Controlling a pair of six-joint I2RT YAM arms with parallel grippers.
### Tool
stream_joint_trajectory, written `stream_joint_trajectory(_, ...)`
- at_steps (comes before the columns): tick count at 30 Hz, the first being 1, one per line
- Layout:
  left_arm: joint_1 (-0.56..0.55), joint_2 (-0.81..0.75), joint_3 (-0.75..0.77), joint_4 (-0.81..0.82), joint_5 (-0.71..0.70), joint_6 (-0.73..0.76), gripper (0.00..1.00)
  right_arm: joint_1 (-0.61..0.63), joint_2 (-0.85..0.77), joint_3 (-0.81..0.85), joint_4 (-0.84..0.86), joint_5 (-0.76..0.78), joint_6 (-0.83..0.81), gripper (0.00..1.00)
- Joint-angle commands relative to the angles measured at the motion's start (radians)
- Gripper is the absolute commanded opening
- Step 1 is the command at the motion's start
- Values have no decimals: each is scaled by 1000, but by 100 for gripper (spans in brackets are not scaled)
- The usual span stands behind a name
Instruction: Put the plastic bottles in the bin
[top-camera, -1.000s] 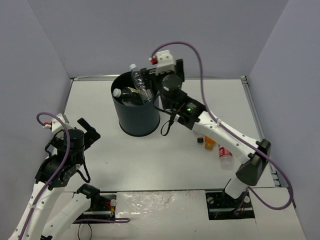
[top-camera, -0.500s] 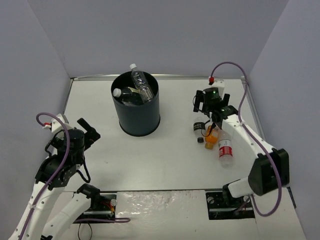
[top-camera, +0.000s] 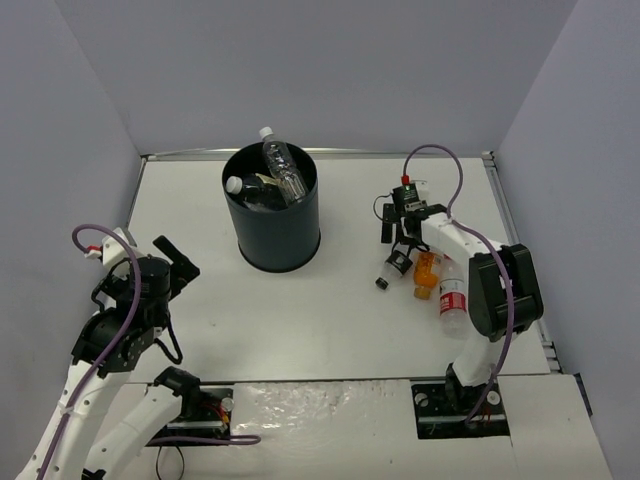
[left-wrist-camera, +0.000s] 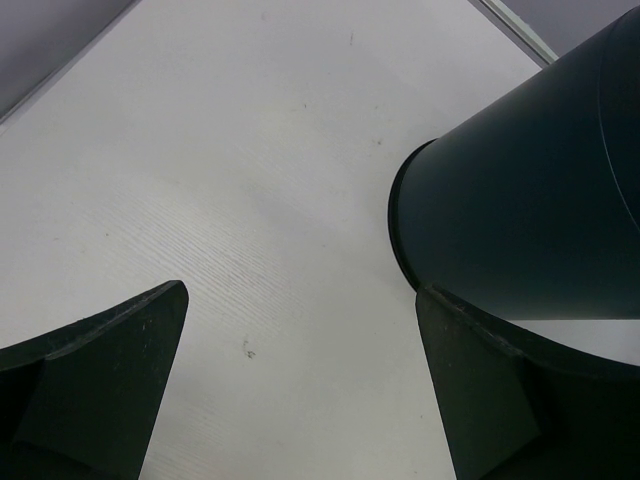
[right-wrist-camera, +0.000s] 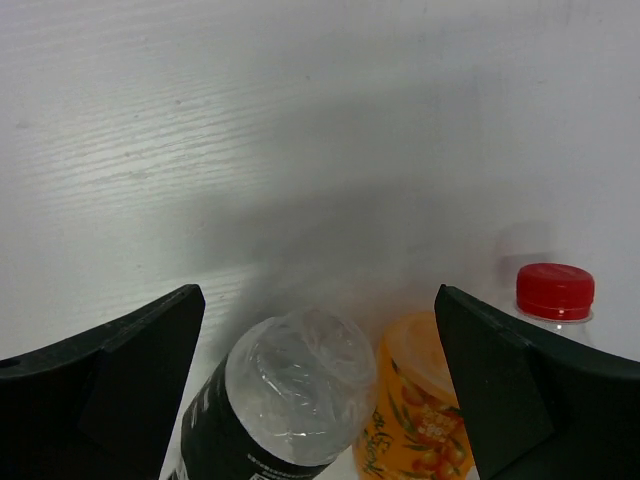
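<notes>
Bin (top-camera: 285, 245): black bucket standing upright toward the far side of the white table (top-camera: 330, 330), a bit left of middle.
Fat clear bottle (top-camera: 284, 172): already in the bin, leaning against the far right part of the rim. Its white cap pokes up past the far edge.
Slim clear bottle (top-camera: 236, 186): also in the bin, lower down on the left side, with only the white cap end really showing.
Black-labelled bottle (top-camera: 396, 266): lying on the table to the right of the bin, well apart from it. Dark cap points near-left, clear bottom points far.
Orange bottle (top-camera: 427, 272): lying just beside the black-labelled one, on its right. The two look like they're touching in the right wrist view.
Red-labelled bottle (top-camera: 452, 300): lying on the table to the right of and nearer than the orange one, close against it.
Right gripper (top-camera: 398, 238): fingers spread wide over the far end of the black-labelled bottle. In its wrist view the bottle's clear bottom sits in the gap between the fingers, so it's not clamped. Can't tell if either finger touches it.
Left gripper (top-camera: 177, 257): at the near left, fingers wide apart, holding nothing, pointed toward the bin but well short of it.
</notes>
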Motion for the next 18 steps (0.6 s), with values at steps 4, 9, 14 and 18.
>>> stream_joint_trajectory(4,0,21,25,10,-27,-12,97,79,21,46,18,36,-11,96)
stream_joint_trajectory(9,0,17,21,15,-30,-14,97,151,-35,3,17,105,41,97)
stream_joint_trajectory(14,0,19,22,14,-22,-14,97,175,-116,-42,18,188,131,100)
stream_joint_trajectory(18,0,17,21,14,-20,-12,97,184,-163,-58,27,252,148,100)
